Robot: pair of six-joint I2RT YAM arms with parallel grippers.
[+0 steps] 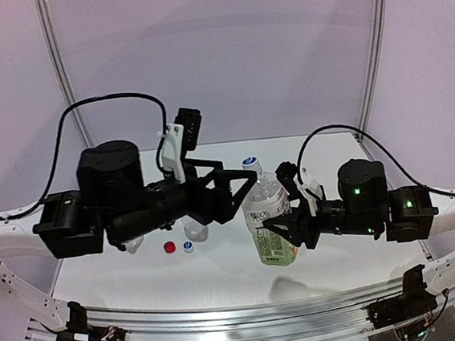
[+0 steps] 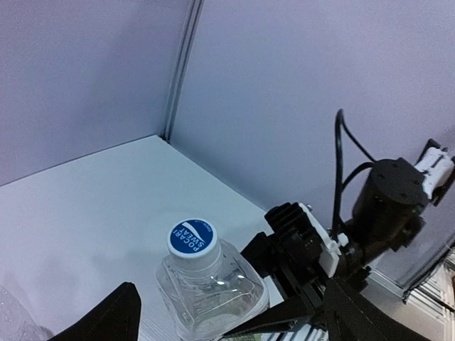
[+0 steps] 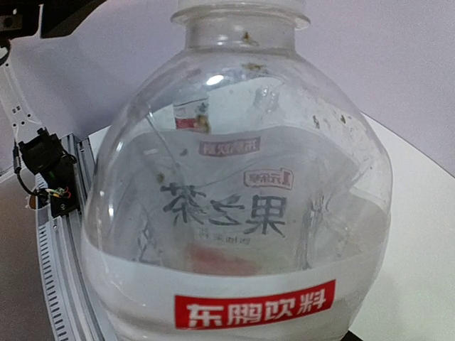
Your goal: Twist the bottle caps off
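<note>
I'm bracing the white-and-green-labelled bottle [image 1: 265,207] mid worktop [image 1: 221,272], right end effector [image 1: 286,231] clamped on its body so it can't spin; left end effector [image 1: 244,195] is hovering, jaws apart, beside the blue-and-white cap [image 2: 193,236], not gripping yet.

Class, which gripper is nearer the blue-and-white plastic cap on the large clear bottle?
Left: the left gripper is open beside the cap; the right gripper clamps the bottle lower down.

Bare table [image 2: 85,199] beyond large bottle [image 2: 213,291]
</note>
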